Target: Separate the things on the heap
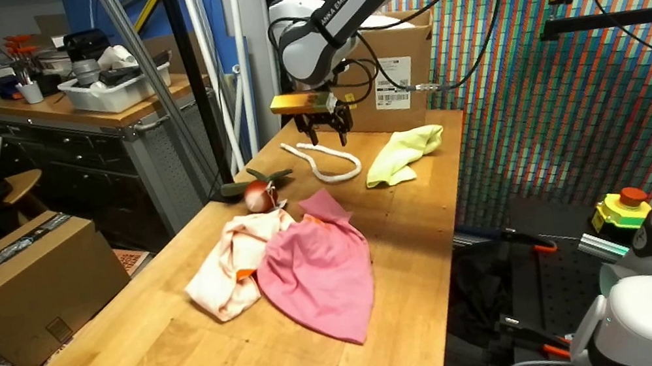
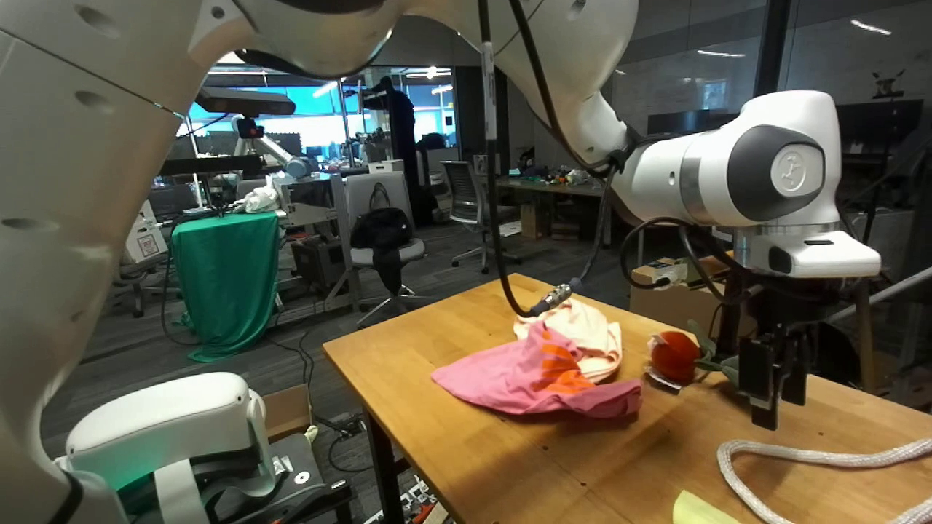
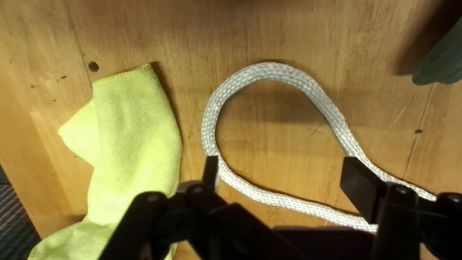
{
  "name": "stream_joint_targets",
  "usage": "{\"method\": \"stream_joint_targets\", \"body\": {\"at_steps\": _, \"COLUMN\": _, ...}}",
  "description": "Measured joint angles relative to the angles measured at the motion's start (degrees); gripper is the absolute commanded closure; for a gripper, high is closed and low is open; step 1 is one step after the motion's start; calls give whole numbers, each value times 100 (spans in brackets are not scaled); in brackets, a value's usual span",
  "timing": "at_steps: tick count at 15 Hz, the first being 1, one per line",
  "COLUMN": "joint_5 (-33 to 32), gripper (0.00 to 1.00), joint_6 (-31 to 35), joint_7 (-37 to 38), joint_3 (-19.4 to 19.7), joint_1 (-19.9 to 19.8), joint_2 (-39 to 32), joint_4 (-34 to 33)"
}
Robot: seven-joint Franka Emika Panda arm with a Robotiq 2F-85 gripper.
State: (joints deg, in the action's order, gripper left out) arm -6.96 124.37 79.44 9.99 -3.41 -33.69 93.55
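Above the table's far part my gripper (image 1: pixel 329 141) hangs with its jaws wide apart and nothing between them. Below it a thin white cord (image 3: pixel 267 70) lies in a loose loop, apart from the fingers (image 3: pixel 361 184). A yellow-green cloth (image 1: pixel 404 153) lies crumpled beside the cord. Further toward the table's middle, a pink cloth (image 1: pixel 321 270) partly overlaps a cream cloth (image 1: pixel 229 259) with reddish marks. The small red ball (image 2: pixel 673 356) with green sits just beyond these two cloths, and its dark green parts (image 1: pixel 272 177) stick out toward the table edge.
A brown cardboard box (image 1: pixel 411 56) with a white label stands at the table's far end behind the gripper. Upright metal poles (image 1: pixel 212 96) rise along one side edge. Another cardboard box (image 1: pixel 25 286) is off the table. The robot's black cable (image 2: pixel 502 255) hangs over the table.
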Motion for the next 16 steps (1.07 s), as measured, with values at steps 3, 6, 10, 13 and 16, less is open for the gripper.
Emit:
{"method": "stream_joint_targets", "body": {"at_steps": 3, "joint_5": -48, "gripper": 0, "joint_6": 213, "joint_7": -190, "joint_3": -26, "joint_1": 197, "joint_2": 418, "joint_4": 543}}
{"method": "stream_joint_targets", "body": {"at_steps": 6, "joint_5": -71, "gripper": 0, "joint_6": 256, "joint_7": -375, "joint_3": -146, "joint_1": 453, "joint_2": 850, "joint_4": 1073}}
{"method": "stream_joint_targets", "body": {"at_steps": 10, "joint_5": -96, "gripper": 0, "joint_6": 260, "joint_7": -423, "joint_3": -291, "joint_1": 720, "joint_2": 1360, "joint_4": 1687}}
{"method": "stream_joint_targets", "body": {"at_steps": 13, "joint_5": -92, "gripper": 0, "joint_6": 257, "joint_7": -491, "joint_3": -412, "joint_1": 774, "joint_2": 1693, "joint_4": 2126}}
{"method": "stream_joint_targets", "body": {"at_steps": 16, "joint_5": 164, "gripper": 0, "joint_6": 256, "joint_7": -1139, "joint_3": -583, "joint_1": 748, "joint_2": 1990, "joint_4": 2542}}
